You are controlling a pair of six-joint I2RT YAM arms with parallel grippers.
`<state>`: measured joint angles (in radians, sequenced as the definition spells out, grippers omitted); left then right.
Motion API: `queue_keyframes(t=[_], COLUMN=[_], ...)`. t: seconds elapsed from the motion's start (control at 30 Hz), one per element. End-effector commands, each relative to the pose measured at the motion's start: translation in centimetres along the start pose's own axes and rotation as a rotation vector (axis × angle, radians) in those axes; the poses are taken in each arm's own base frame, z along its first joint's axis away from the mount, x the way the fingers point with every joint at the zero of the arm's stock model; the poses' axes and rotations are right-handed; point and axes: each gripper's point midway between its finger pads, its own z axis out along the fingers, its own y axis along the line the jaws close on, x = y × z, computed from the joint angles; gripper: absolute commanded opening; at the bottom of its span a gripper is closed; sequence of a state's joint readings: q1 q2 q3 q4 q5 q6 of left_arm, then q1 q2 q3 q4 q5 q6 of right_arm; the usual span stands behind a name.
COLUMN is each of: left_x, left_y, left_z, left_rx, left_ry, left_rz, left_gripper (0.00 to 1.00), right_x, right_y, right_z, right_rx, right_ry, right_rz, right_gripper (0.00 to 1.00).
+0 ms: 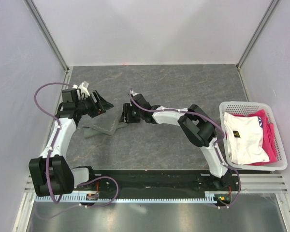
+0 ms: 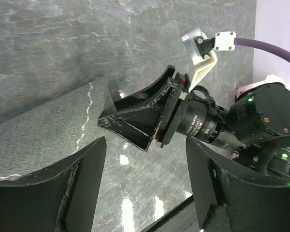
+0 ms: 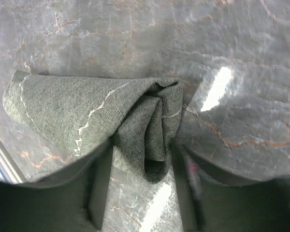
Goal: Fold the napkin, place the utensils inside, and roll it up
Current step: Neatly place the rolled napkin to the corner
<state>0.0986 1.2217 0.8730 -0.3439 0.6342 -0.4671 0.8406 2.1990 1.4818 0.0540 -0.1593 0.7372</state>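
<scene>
The dark grey napkin [image 1: 100,128] lies crumpled on the stone table, left of centre. Its pale hem shows in the right wrist view, where the napkin [image 3: 77,106] is bunched into a thick fold at one end. My right gripper [image 1: 127,115] [image 3: 141,162] is opening around that fold, with cloth filling the gap between its fingers. In the left wrist view the napkin [image 2: 43,130] rises to the right gripper [image 2: 140,121]. My left gripper [image 1: 102,105] [image 2: 146,166] hovers open just left of it, with only bare table between its fingers. The utensils are out of view.
A white basket [image 1: 253,104] at the right edge holds a white fabric [image 1: 244,137] and a pink fabric [image 1: 267,135]. Pale walls close in the table on three sides. The two wrists are close together.
</scene>
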Motion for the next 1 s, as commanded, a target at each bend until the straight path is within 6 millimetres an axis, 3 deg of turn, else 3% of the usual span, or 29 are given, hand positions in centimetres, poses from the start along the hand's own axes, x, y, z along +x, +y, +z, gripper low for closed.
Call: queue_keyframes(t=[0.0, 0.03, 0.07, 0.1, 0.17, 0.2, 0.23, 0.27, 0.3, 0.33, 0.37, 0.4, 0.43, 0.47, 0.5, 0.53, 0.57, 0.6, 0.67, 0.77, 0.83, 0.97], left_x=[-1.8, -1.9, -2.0, -2.1, -2.4, -2.7, -2.9, -3.0, -3.2, -3.3, -3.3, -3.2, -3.1, -3.1, -3.0, -2.9, -2.8, -2.6, -2.6, -2.5, -2.5, -2.5], left_y=[-0.4, -0.4, -0.4, -0.8, -1.7, -2.0, -2.4, -2.8, -3.3, -3.6, -3.8, -4.2, -4.5, -4.8, -5.3, -5.8, -6.1, -6.4, -6.5, -6.9, -7.1, -7.3], left_z=[-1.0, -1.0, -1.1, -1.3, -1.7, -2.0, -2.3, -2.5, -3.0, -3.1, -3.3, -3.6, -3.8, -4.0, -4.5, -4.8, -5.0, -5.5, -5.9, -6.4, -6.7, -7.0], left_rx=[-0.006, -0.01, -0.011, 0.0, 0.029, 0.038, 0.047, 0.059, 0.07, 0.081, 0.089, 0.102, 0.117, 0.13, 0.145, 0.165, 0.176, 0.182, 0.181, 0.186, 0.188, 0.19], left_ry=[-0.063, -0.068, -0.073, -0.076, -0.088, -0.101, -0.113, -0.123, -0.139, -0.148, -0.152, -0.158, -0.158, -0.161, -0.174, -0.182, -0.19, -0.205, -0.229, -0.248, -0.258, -0.278], left_rz=[0.079, 0.084, 0.092, 0.102, 0.142, 0.162, 0.19, 0.21, 0.231, 0.254, 0.267, 0.284, 0.306, 0.322, 0.35, 0.373, 0.391, 0.412, 0.435, 0.465, 0.481, 0.504], left_gripper=[0.74, 0.74, 0.74, 0.74, 0.74, 0.74, 0.75, 0.75, 0.75, 0.75, 0.75, 0.75, 0.75, 0.76, 0.76, 0.76, 0.77, 0.77, 0.79, 0.8, 0.81, 0.82], right_x=[-1.7, -2.5, -2.7, -2.5, -4.3, -4.0, -5.7, -6.1, -5.8, -7.0, -6.1, -7.4, -7.8, -6.5, -7.7, -8.0, -7.3, -8.0, -7.4, -6.5, -5.6, -5.2], right_y=[1.1, 1.9, 2.2, 2.1, 3.5, 2.6, 3.6, 3.4, 1.8, 2.2, 0.6, 0.1, -1.2, -3.5, -3.9, -5.2, -8.3, -8.3, -10.6, -12.8, -14.0, -14.5], right_z=[-0.8, -1.8, -2.5, -3.2, -6.1, -7.0, -9.4, -10.5, -11.4, -13.6, -14.3, -16.4, -17.4, -18.0, -20.6, -21.9, -23.0, -25.4, -28.1, -30.4, -30.9, -31.8], right_rx=[-0.005, -0.023, -0.03, -0.028, -0.043, -0.024, -0.033, -0.029, 0.0, -0.006, 0.02, 0.03, 0.077, 0.13, 0.139, 0.189, 0.27, 0.283, 0.344, 0.411, 0.447, 0.466], right_ry=[-0.005, -0.023, -0.03, -0.03, -0.09, -0.088, -0.147, -0.165, -0.166, -0.213, -0.196, -0.242, -0.274, -0.264, -0.326, -0.366, -0.381, -0.446, -0.503, -0.554, -0.562, -0.587], right_rz=[-0.103, -0.144, -0.164, -0.18, -0.227, -0.228, -0.244, -0.247, -0.24, -0.248, -0.244, -0.235, -0.231, -0.229, -0.221, -0.211, -0.189, -0.185, -0.169, -0.143, -0.131, -0.117], right_gripper=[0.66, 0.74, 0.9, 0.95, 0.98, 0.98, 0.98, 0.98, 0.98, 0.98, 0.98, 0.98, 0.98, 0.98, 0.98, 0.98, 0.98, 0.98, 0.98, 0.98, 0.98, 0.98])
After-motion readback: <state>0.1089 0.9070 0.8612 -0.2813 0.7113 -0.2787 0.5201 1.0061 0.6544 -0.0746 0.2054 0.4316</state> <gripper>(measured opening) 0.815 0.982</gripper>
